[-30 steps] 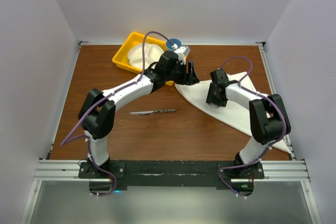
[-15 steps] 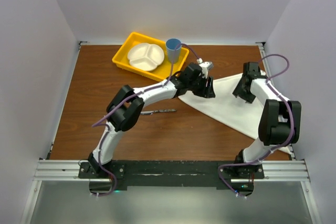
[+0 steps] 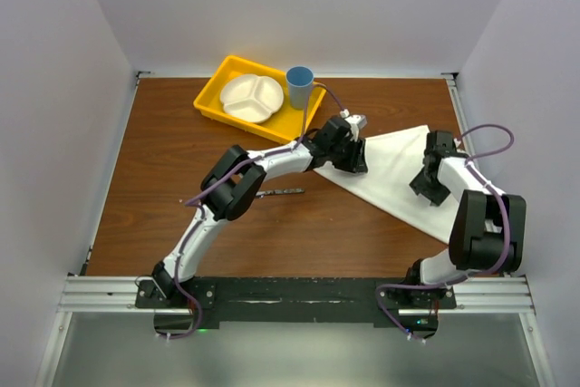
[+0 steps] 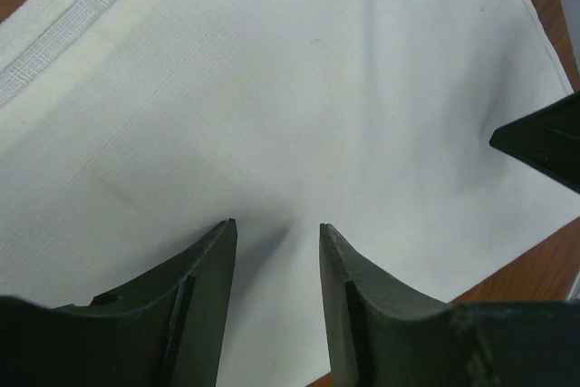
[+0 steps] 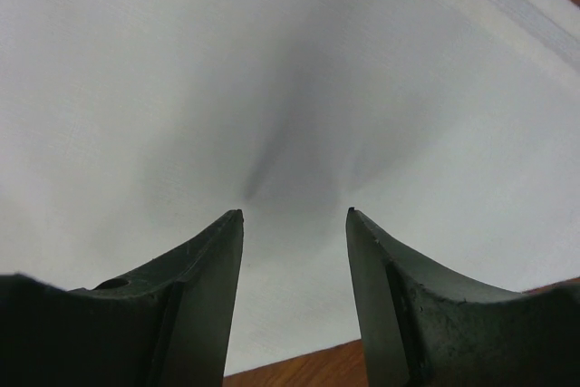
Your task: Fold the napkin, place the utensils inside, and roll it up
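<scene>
While the napkin (image 3: 390, 169) is laid flat at the right of the counter (image 3: 181, 160), long axis from far left to near right, the left gripper (image 3: 355, 160) and right gripper (image 3: 422, 189) are poised over it, jaws parted, nothing pinched, and the knife (image 3: 272, 193) is seen near its left corner.

bright even overhead light, no glare, top view sharp; wrist views show soft grey shadows on napkin (image 5: 272, 88).
</scene>
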